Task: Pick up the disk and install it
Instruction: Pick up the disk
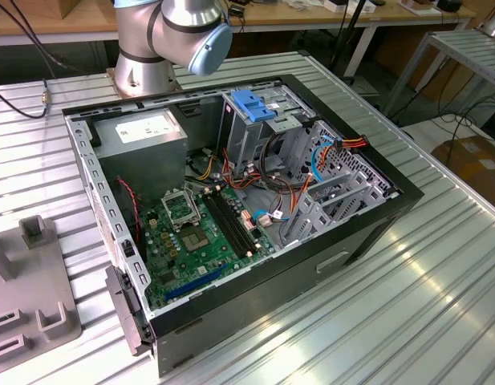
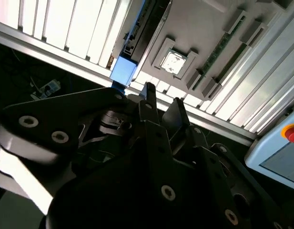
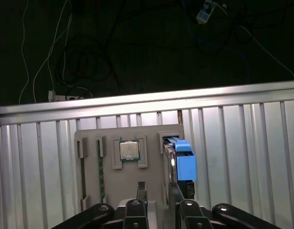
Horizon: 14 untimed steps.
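Disk (image 3: 184,164): flat grey drive with a light-blue rail frame, standing on edge in an end slot of the grey fixture plate (image 3: 130,179), which lies on the slatted table (image 1: 407,321). Upright storage probably leaves both broad faces free for a pinch from above. Gripper (image 3: 157,189): black, two-fingered, poised over the plate, fingers (image 3: 141,187) parted by a modest gap with nothing between them. One finger lies just beside the disk's blue end; whether it touches the frame cannot be told. In the second wrist view the gripper (image 2: 163,99) likewise has its tips apart and empty, with the blue end of the disk (image 2: 123,70) next to them, outside the gap. Other fixture contents: processor chip (image 3: 129,150) in a square pocket and memory sticks (image 3: 101,176) in narrow slots, each apparently kept apart so that one part can be taken without disturbing its neighbour. Computer case (image 1: 367,233): on its side on the table, panel off, motherboard (image 1: 200,233) exposed, drive cage (image 1: 255,108) with blue top upright near the power-supply box (image 1: 143,132), laid open for access from above. Status: disk not yet lifted, nothing installed.
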### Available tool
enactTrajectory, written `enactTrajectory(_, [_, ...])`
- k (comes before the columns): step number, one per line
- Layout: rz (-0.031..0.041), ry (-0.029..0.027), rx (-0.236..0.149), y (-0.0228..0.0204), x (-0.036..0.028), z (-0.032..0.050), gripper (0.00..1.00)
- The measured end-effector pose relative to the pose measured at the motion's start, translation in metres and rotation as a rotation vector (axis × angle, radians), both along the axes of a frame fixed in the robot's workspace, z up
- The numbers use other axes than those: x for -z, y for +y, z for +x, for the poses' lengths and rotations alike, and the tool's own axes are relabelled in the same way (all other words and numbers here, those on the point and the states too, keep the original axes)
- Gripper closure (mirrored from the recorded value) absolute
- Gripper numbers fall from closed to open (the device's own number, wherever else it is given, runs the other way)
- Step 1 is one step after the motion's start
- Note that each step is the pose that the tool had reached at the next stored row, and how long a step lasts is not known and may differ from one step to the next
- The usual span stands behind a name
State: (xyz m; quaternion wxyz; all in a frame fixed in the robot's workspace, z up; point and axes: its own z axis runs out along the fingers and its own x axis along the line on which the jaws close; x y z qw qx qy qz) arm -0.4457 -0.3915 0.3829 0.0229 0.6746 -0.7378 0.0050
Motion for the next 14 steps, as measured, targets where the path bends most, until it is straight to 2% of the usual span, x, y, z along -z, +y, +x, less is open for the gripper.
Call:
enactTrajectory(2, [-0.0018, -0.0053, -0.001, 0.0035, 0.0014, -0.0006, 0.68])
enactTrajectory(3, [-0.0038, -0.0062, -0.001, 0.0065, 0.0020, -0.0009, 0.62])
enactTrajectory(5, [-0.0073, -0.0075, -0.005, 0.0132, 0.0038, -0.0014, 0.60])
enactTrajectory(6, [-0.0078, -0.0082, -0.008, 0.0149, 0.0047, -0.0017, 0.60])
enactTrajectory(7, [-0.0082, -0.0099, -0.010, 0.0161, 0.0062, -0.0029, 0.54])
enactTrajectory(10, [-0.0084, -0.0140, -0.015, 0.0164, 0.0099, -0.0066, 0.54])
enactTrajectory(12, [-0.0090, -0.0199, -0.017, 0.0168, 0.0119, -0.0088, 0.54])
enactTrajectory(13, [-0.0097, -0.0243, -0.018, 0.0169, 0.0124, -0.0095, 0.54])
enactTrajectory(14, [-0.0112, -0.0310, -0.019, 0.0170, 0.0128, -0.0103, 0.54])
